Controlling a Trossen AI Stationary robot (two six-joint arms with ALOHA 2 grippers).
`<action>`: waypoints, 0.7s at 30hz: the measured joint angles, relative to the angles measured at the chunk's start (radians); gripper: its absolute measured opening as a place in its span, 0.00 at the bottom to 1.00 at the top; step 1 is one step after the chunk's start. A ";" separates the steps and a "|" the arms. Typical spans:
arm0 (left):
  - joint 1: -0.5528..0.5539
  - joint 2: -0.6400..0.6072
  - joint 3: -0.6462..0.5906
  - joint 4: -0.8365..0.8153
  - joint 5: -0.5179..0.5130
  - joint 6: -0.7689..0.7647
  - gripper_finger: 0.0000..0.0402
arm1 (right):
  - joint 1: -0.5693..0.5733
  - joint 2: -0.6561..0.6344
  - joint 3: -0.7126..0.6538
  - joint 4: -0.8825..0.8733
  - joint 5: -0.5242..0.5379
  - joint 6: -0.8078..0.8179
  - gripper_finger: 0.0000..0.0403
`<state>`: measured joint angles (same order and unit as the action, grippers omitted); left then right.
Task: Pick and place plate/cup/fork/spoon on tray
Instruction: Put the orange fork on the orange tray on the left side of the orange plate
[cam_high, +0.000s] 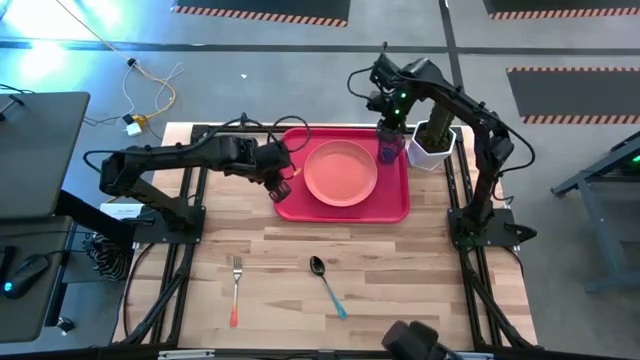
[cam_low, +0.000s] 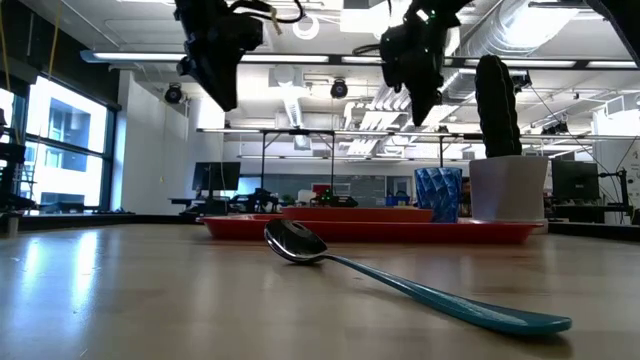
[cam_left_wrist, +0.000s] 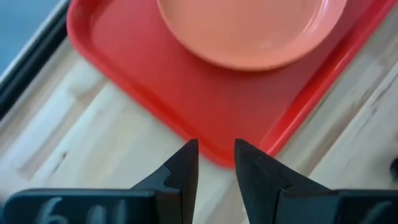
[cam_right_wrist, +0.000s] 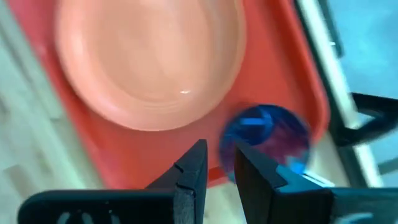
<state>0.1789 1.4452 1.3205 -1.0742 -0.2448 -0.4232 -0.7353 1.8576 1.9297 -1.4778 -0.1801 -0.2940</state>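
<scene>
So nearest the front edge the fork (cam_high: 235, 288) sits at about 7 o'clock and the spoon (cam_high: 327, 285) at 6, both bare on the table (cam_high: 400, 270), well apart from the tray (cam_high: 395, 205). Those slim handles lie flat, so a pinch could easily skid them or scrape the wood.

Mid-table, the left gripper (cam_high: 284, 187) hovers over the tray's 9 o'clock edge, fingers (cam_left_wrist: 182, 169) nearly closed on nothing.

Farther back, the plate (cam_high: 341, 171) rests in the tray. The cup (cam_high: 390, 146) stands at its 2 o'clock corner, just beside the cactus pot (cam_high: 432, 147). The right gripper (cam_high: 392, 118) hangs above the cup, fingers (cam_right_wrist: 191, 168) almost together and empty, I think; a sloppy move could tip it.
</scene>
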 joint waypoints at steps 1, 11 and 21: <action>-0.009 0.000 0.000 -0.019 -0.002 -0.011 0.24 | 0.016 0.000 0.007 -0.013 -0.007 0.014 0.17; -0.126 0.000 0.000 -0.160 -0.035 -0.153 0.24 | 0.237 0.000 0.027 -0.093 -0.014 0.186 0.17; -0.313 0.000 0.000 -0.318 -0.111 -0.375 0.24 | 0.471 0.000 0.027 -0.094 -0.014 0.358 0.17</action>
<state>-0.1341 1.4452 1.3205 -1.3921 -0.3558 -0.7977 -0.2641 1.8572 1.9564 -1.5715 -0.1940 0.0637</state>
